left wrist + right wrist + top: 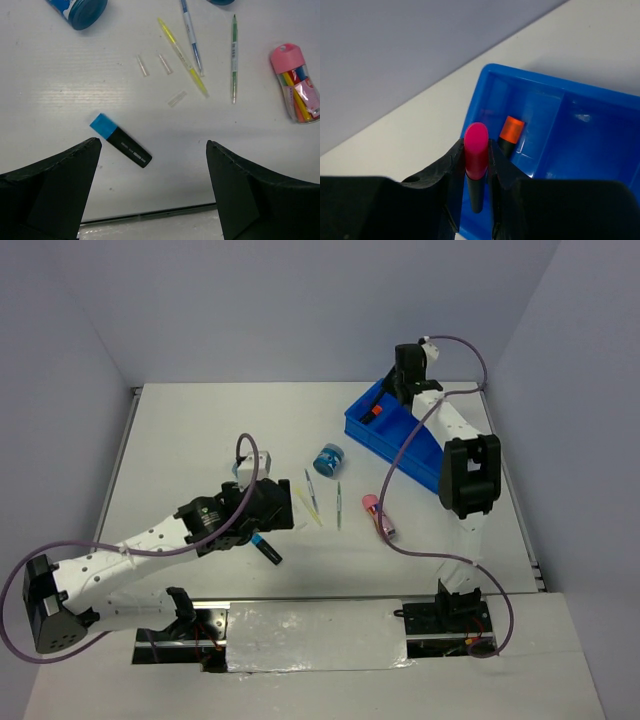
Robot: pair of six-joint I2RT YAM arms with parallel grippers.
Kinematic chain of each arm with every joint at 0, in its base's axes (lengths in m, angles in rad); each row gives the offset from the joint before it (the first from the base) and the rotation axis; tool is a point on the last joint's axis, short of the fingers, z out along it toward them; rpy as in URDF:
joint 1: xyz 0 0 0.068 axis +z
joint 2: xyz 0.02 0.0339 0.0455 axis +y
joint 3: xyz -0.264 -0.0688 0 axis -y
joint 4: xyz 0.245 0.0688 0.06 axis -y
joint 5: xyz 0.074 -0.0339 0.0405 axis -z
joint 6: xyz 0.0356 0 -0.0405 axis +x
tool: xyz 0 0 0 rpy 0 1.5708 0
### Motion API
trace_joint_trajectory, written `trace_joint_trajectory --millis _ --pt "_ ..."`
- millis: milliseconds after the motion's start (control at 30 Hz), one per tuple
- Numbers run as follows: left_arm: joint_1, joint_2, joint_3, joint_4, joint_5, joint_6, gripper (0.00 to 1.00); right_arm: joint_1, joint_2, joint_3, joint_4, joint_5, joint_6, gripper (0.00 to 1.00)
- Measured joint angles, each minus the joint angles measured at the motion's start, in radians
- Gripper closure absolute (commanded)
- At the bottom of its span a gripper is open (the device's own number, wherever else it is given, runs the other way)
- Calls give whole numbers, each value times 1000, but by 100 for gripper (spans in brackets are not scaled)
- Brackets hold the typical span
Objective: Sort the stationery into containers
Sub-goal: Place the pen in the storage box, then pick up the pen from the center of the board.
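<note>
**Now: one highlighter loose on the table, one pinched over the tray**

Reading the table from above, with the arm bases at 6 o'clock, the left gripper (154,146) hovers at about 7 o'clock with its fingers spread wide and nothing between them. Right below it lies the blue-capped highlighter (121,146), flat on the table (60,90), its cap pointing towards 10 o'clock in the wrist view.

Beyond it, towards 12 o'clock, three tiny clear pieces (165,64) are scattered loosely, apart from one another. A round blue tub (328,459) sits on its side near the table's middle. Just right of the pieces lie three thin pens: a yellow pen (182,56) and a blue pen (191,37) that lie close together near their tips, and a green pen (234,57) apart from them. Further right, the pink-lidded cylinder (295,82) lies on its side.

At about 2 o'clock stands the blue tray (395,445). An orange-capped highlighter (510,131) is already in its far left corner compartment. The right gripper (476,167) is above that same corner, its fingers pressed onto a pink-capped highlighter (476,147), held cap up.
</note>
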Motion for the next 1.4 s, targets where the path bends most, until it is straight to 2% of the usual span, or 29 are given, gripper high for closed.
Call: trace_joint_trajectory --millis 67,100,167,200,267,367,500,600,800,967,1133,1233,1300,1400 --pt "-3 -33 -20 -18 -1 -16 1 -1 56 45 -33 -14 -1 78" --pt "-4 -49 -31 -27 -2 -31 1 -1 76 64 -50 -22 -2 65" --pt "-6 -76 -54 -50 -5 -56 1 0 107 99 -79 -31 -4 53" --pt "-6 -86 -67 -60 -8 -67 1 0 111 106 -89 -32 -4 40" --pt "-7 -103 -93 -79 -10 -94 1 0 113 117 -111 -33 -5 31" --pt "-8 -114 -124 -97 -10 -138 1 0 113 151 -143 -32 -10 0" --pt "-9 -113 -156 -103 -9 -196 1 3 97 192 -178 -32 -42 0" --pt "-9 -87 -161 -112 -12 -276 1 21 21 136 -181 -39 -103 0" --pt "-16 47 -161 -164 -24 -475 1 159 -417 -211 -171 -126 -210 0" --pt "-25 137 -161 -198 -43 -615 8 267 -803 -532 -92 -209 -230 0" --pt "28 222 -162 -111 -48 -603 10 310 -1044 -798 -78 -272 -213 0" --pt "67 282 -163 -69 -40 -585 12 318 -1134 -867 -110 -290 -200 0" --pt "90 329 -164 -38 -29 -578 17 320 -1183 -873 -126 -297 -197 0" --pt "111 371 -177 3 -7 -572 31 320 -1248 -872 -126 -304 -195 0"
